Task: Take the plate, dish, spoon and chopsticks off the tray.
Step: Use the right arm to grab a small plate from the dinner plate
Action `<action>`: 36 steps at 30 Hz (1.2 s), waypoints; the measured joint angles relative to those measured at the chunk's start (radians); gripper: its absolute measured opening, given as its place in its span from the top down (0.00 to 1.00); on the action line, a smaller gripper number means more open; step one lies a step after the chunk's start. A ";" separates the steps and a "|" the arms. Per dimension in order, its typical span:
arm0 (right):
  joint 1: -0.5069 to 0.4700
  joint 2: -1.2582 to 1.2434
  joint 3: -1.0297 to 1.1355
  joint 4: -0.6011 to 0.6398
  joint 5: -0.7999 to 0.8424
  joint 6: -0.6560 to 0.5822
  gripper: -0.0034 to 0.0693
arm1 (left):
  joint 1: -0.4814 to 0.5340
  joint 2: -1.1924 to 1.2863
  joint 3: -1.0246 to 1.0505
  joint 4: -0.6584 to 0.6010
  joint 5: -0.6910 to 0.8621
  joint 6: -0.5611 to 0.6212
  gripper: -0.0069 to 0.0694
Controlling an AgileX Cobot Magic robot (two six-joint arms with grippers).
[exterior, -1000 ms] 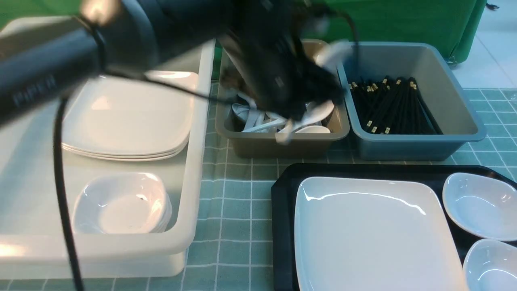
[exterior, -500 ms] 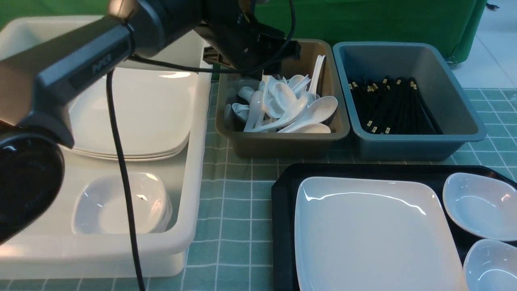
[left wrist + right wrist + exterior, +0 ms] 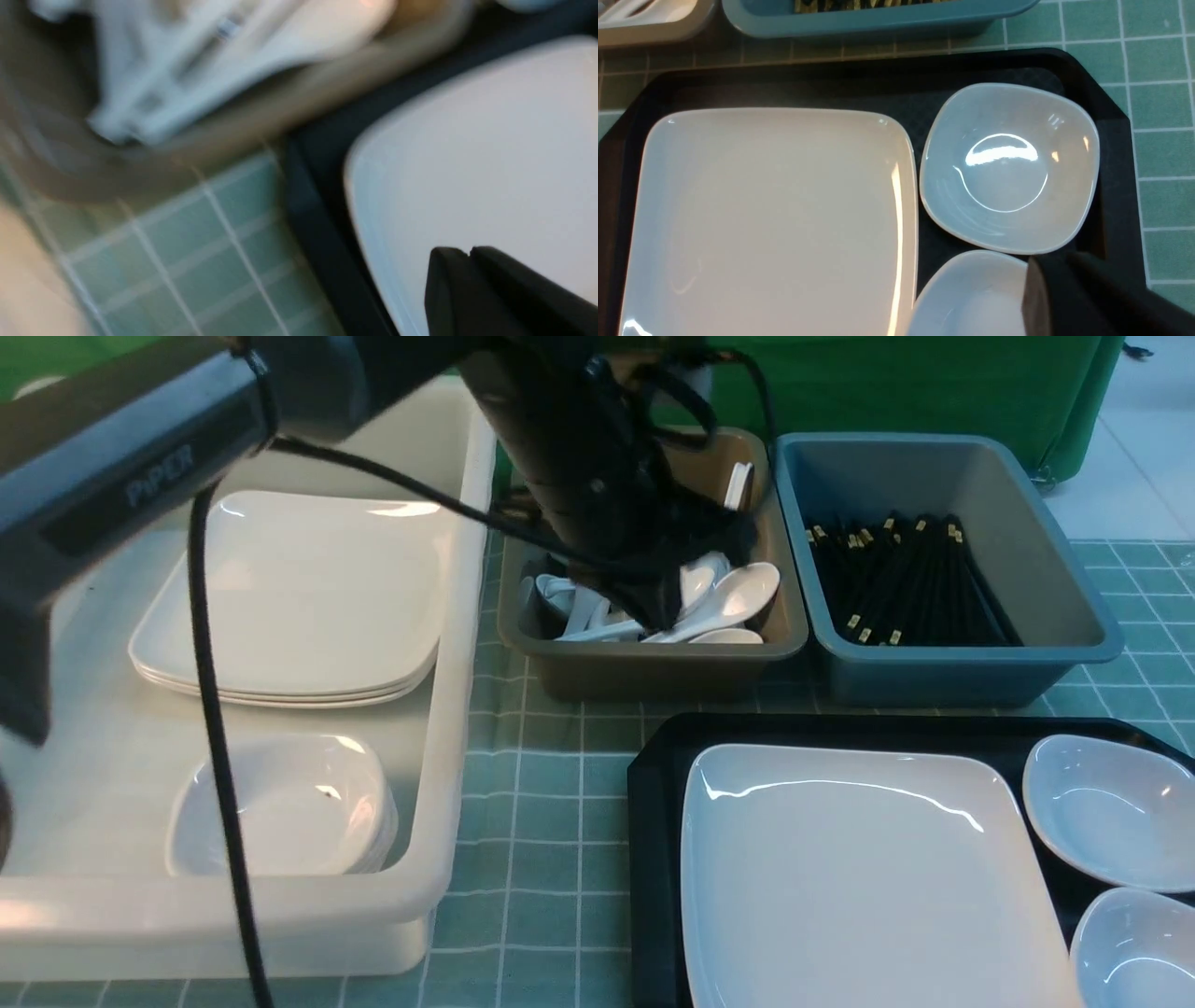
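Note:
The black tray (image 3: 653, 859) holds the white square plate (image 3: 859, 877) and two small white dishes (image 3: 1111, 812) (image 3: 1139, 952). Several white spoons (image 3: 738, 597) lie in the brown tub (image 3: 653, 663). Black chopsticks (image 3: 906, 583) fill the blue-grey tub (image 3: 971, 677). My left gripper (image 3: 655, 605) hangs blurred over the front of the spoon tub. In the left wrist view it (image 3: 469, 252) is shut and empty, with the plate (image 3: 490, 140) beyond it. My right gripper (image 3: 1064, 259) is shut and empty above the tray's right end, between the dishes (image 3: 1008, 168) (image 3: 971, 298).
A long white bin (image 3: 439, 887) stands at the left with a stack of square plates (image 3: 289, 607) and a stack of small dishes (image 3: 280, 812). The left arm and its cable (image 3: 215, 737) cross above that bin. Green checked cloth covers the table.
A moment ago the left arm was raised over the back of the spoon tub. It has since swung forward and down over the tub's front, jaws shut. Plate and dishes have not moved.

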State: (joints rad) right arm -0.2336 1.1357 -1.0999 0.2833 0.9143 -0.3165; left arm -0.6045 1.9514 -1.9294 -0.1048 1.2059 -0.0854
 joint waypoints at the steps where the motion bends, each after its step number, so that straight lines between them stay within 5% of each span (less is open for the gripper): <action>1: 0.000 0.000 0.000 0.000 0.001 0.000 0.86 | -0.044 -0.022 0.052 0.010 0.002 -0.029 0.90; 8: 0.000 0.000 0.000 0.001 0.002 -0.005 0.86 | -0.169 0.000 0.248 0.085 -0.063 -0.151 0.86; 15: 0.011 0.000 0.015 -0.001 0.075 -0.016 0.86 | -0.174 -0.003 0.260 0.022 -0.120 -0.097 0.79; 22: 0.193 0.000 0.173 -0.051 0.091 -0.059 0.83 | -0.174 -0.112 0.261 0.070 -0.074 -0.082 0.79; 26: 0.311 -0.001 0.282 -0.178 0.087 -0.009 0.70 | -0.174 -0.199 0.269 0.098 -0.055 -0.081 0.79; 28: 0.399 -0.001 0.366 -0.316 0.038 0.054 0.47 | -0.174 -0.283 0.321 0.111 -0.065 -0.081 0.79; 32: 0.482 0.000 0.455 -0.370 -0.098 0.071 0.23 | -0.165 -0.392 0.454 0.126 -0.083 -0.110 0.79; 36: 0.529 0.041 0.525 -0.402 -0.205 0.073 0.18 | -0.108 -0.486 0.577 0.105 -0.132 -0.132 0.79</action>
State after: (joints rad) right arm 0.2956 1.1770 -0.5749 -0.1186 0.7089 -0.2434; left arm -0.7127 1.4658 -1.3522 0.0000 1.0736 -0.2172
